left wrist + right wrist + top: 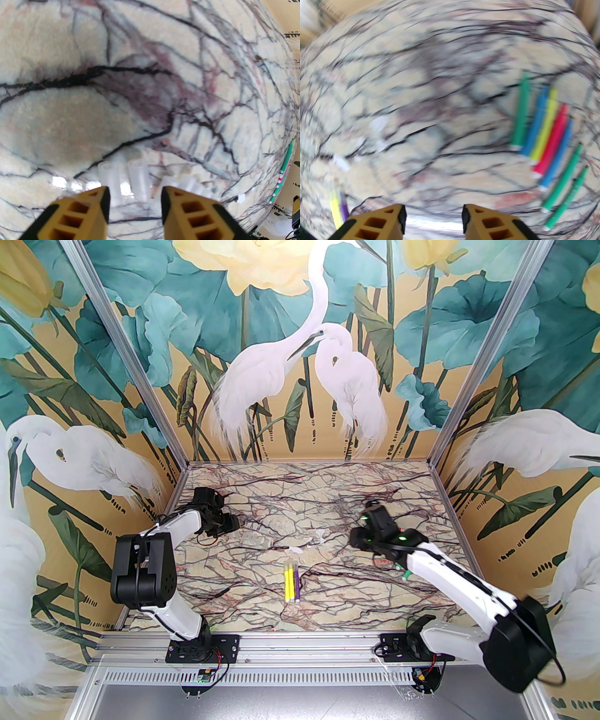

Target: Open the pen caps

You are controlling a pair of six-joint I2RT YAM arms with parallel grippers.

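Several see-through pen caps (138, 174) lie loose on the marble table just past the fingertips of my left gripper (134, 188), which is open and holds nothing. From above, that left gripper (228, 524) sits at the table's left, with the pen caps (255, 540) to its right. My right gripper (433, 207) is open with bare table between its fingers. A row of uncapped pens (543, 131) in green, blue, yellow and pink lies to its right. Two yellow pens and a purple one (290, 580) lie side by side mid-table.
Flat white patches lie above the yellow and purple pens. A green pen (407, 573) pokes out under the right arm (450, 577). Printed walls close in the table (328, 488) on three sides. The right wrist view is motion-blurred.
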